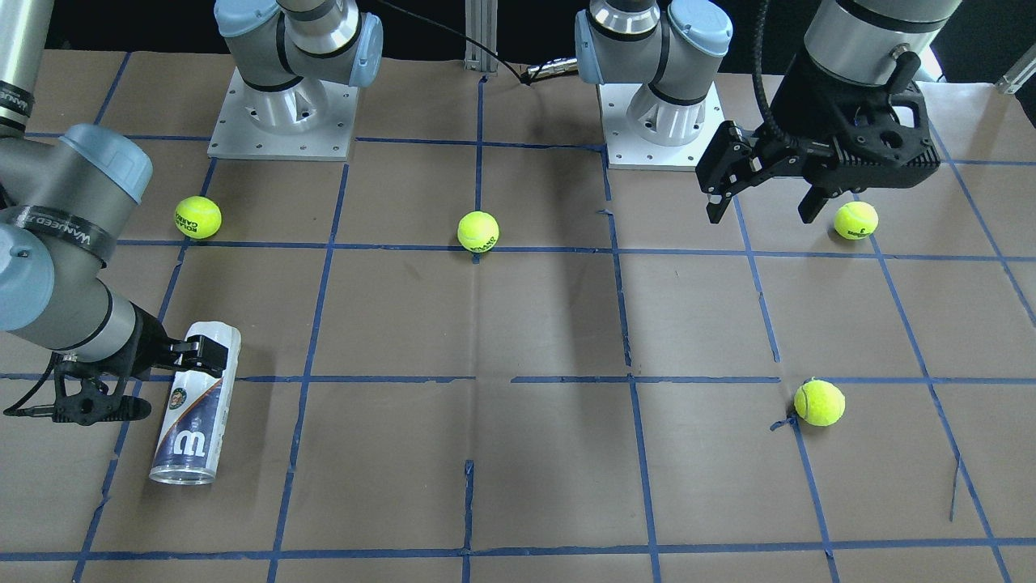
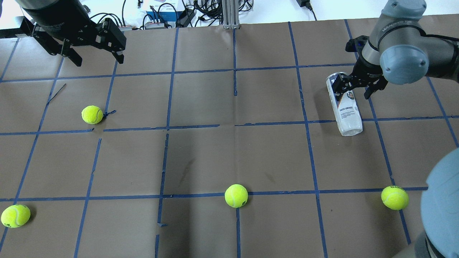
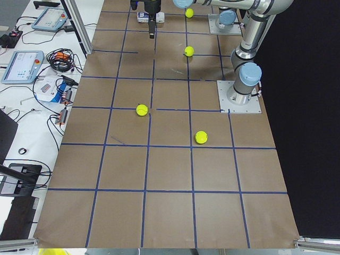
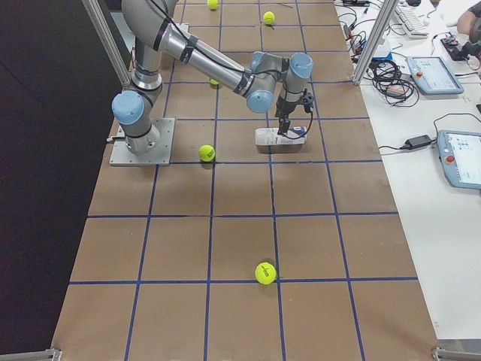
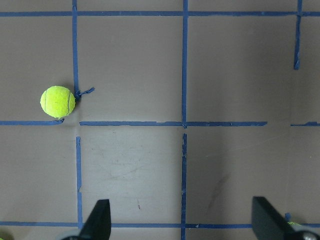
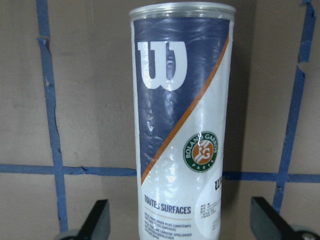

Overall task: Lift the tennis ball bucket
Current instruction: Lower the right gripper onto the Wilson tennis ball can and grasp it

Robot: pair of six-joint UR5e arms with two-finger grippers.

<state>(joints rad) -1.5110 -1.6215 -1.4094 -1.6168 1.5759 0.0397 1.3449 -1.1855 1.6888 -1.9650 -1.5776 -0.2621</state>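
Note:
The tennis ball bucket point(image 1: 194, 405) lies on its side on the brown paper, a clear can with a white-and-navy label and a white "W". It also shows in the overhead view point(image 2: 345, 107) and fills the right wrist view point(image 6: 182, 125). My right gripper point(image 1: 202, 350) is open and low over the can's closed end, with one finger point(image 6: 98, 222) on each side of the can and a gap to both. My left gripper point(image 1: 761, 206) is open and empty, held above the table far from the can; it also shows in the overhead view point(image 2: 96, 59).
Several yellow-green tennis balls lie loose on the table: one point(image 1: 198, 217) near the right arm's base, one point(image 1: 477, 231) in the middle, one point(image 1: 856, 219) beside the left gripper, one point(image 1: 819, 402) further out. Blue tape lines grid the paper.

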